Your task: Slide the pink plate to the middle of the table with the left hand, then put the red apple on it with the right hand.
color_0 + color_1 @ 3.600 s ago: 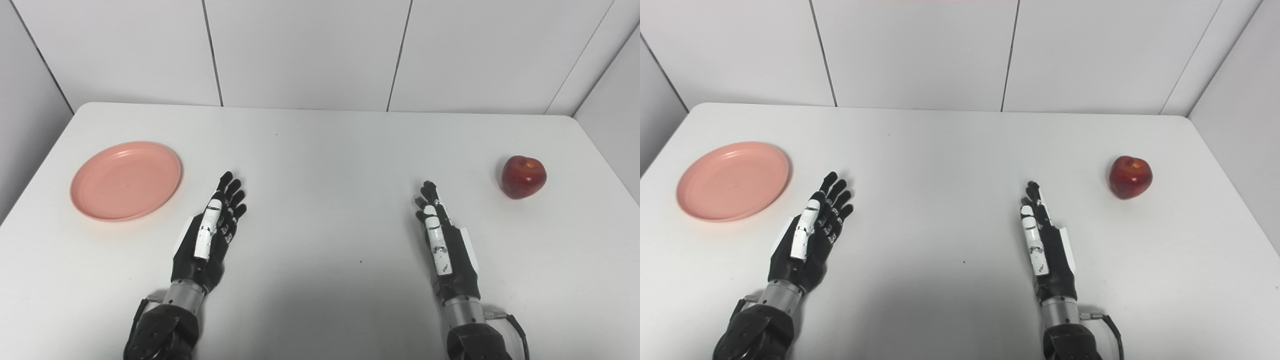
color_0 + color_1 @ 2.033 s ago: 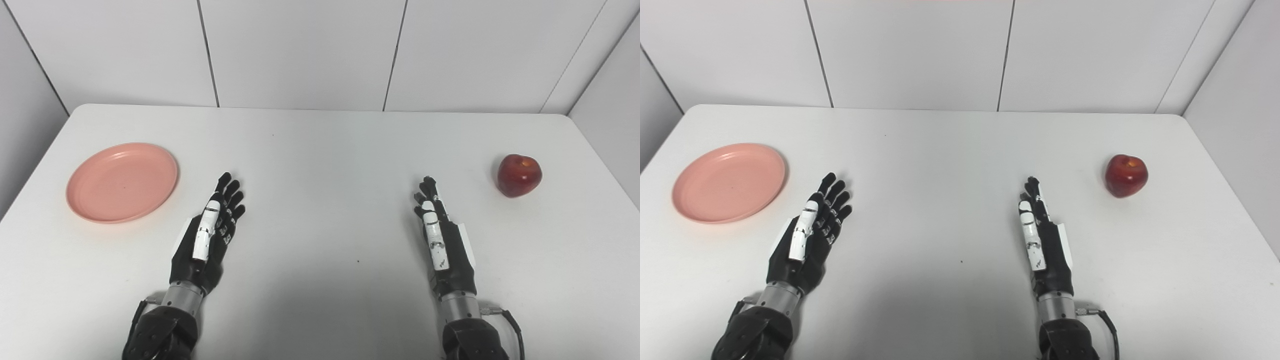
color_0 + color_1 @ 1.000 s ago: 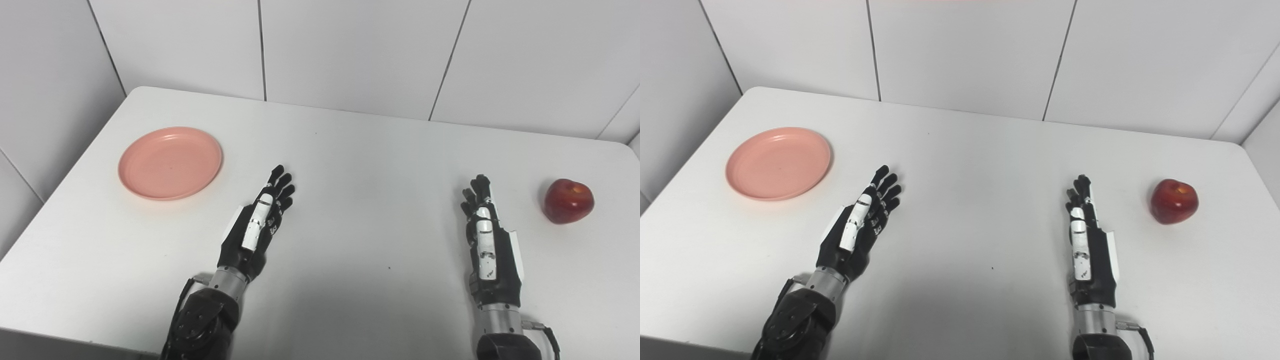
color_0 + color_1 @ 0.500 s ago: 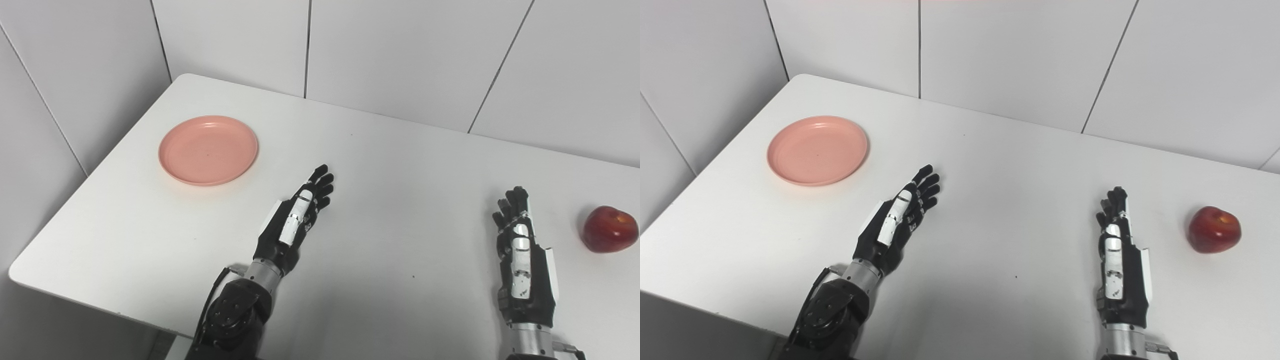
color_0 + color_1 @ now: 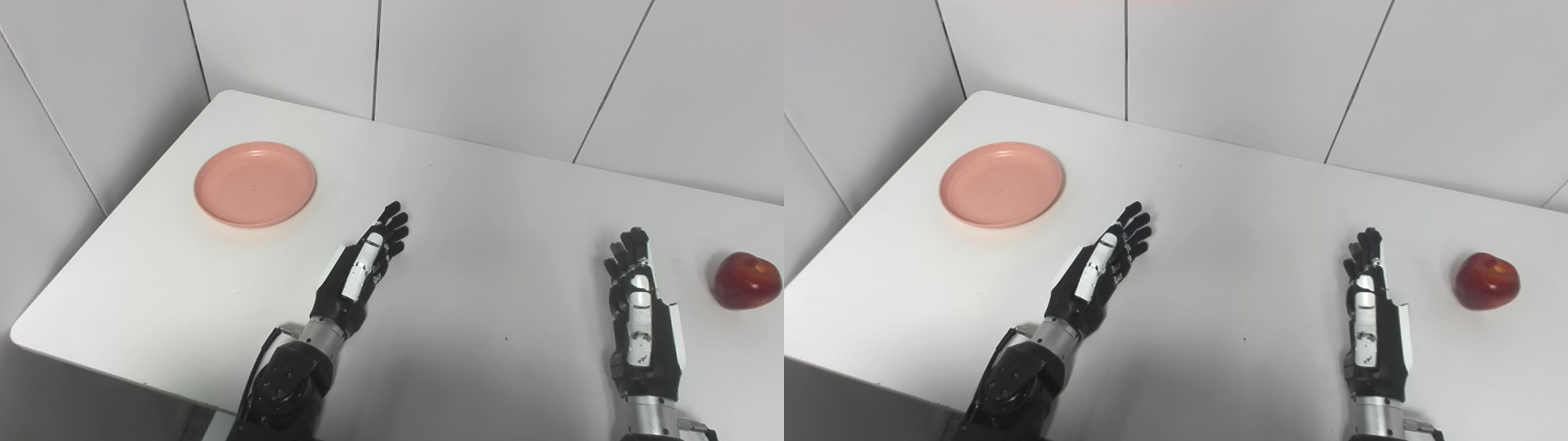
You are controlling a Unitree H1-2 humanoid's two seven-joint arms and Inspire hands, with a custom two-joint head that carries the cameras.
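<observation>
While nothing had been touched yet, the white desk [image 5: 490,202] carried everything spread wide apart, which looked like a deliberate start layout: one item per side, the middle left bare for the plate. Pink plate [image 5: 255,184] sat flat near the far-left corner, empty. Red apple [image 5: 745,280] sat upright at the right edge of view, stem dimple up.

Both arms lay low over the near half of the desk. Left robot hand [image 5: 362,269] was released, fingers straight and a little spread, holding nothing, pointing up-right. Plate was ahead and to its left, clearly apart, no contact. My read: a reach up-left onto the plate comes first, then the slide.

Right robot hand [image 5: 640,303] was likewise released, fingers extended, empty. Apple was near it, to its right, not touching. Probably just waiting its turn.
</observation>
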